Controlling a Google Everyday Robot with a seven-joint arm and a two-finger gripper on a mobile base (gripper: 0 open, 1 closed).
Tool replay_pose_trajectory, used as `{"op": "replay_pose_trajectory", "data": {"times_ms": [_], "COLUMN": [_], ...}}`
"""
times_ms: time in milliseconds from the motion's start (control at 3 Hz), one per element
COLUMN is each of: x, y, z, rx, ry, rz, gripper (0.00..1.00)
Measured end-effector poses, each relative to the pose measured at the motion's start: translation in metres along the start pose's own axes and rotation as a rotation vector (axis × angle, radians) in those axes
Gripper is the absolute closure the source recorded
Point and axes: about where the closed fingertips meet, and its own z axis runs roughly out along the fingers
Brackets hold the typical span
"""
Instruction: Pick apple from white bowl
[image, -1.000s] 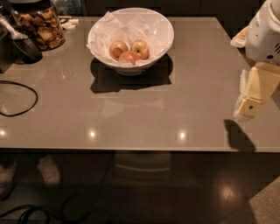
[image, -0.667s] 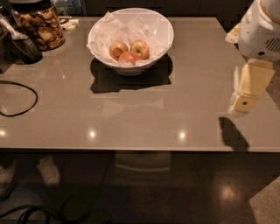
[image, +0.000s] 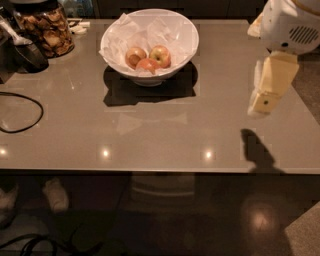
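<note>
Showed apple (image: 148, 65) at front of bowl (image: 190, 50), cradled by paper (image: 165, 27) against rolling. Showed gripper (image: 263, 102) well right of bowl, likely poised to approach; couldn't tell whether open.

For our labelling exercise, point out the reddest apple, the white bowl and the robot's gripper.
apple (image: 147, 65), camera view, its red front skin.
white bowl (image: 165, 74), camera view, front outer wall.
gripper (image: 262, 102), camera view, its lower end, hanging far right of the bowl.

Kitchen or break-room table (image: 150, 135) (snack jar (image: 47, 27), white bowl (image: 186, 31)), hand (image: 262, 102) over its right edge.
</note>
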Motion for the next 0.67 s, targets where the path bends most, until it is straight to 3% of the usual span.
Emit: {"op": "replay_pose_trajectory", "data": {"times_ms": [667], "x": [-0.041], "y": [-0.039], "z": [-0.003], "rx": [-0.004], "ry": [-0.036], "rz": [-0.036], "gripper": [0.06]}}
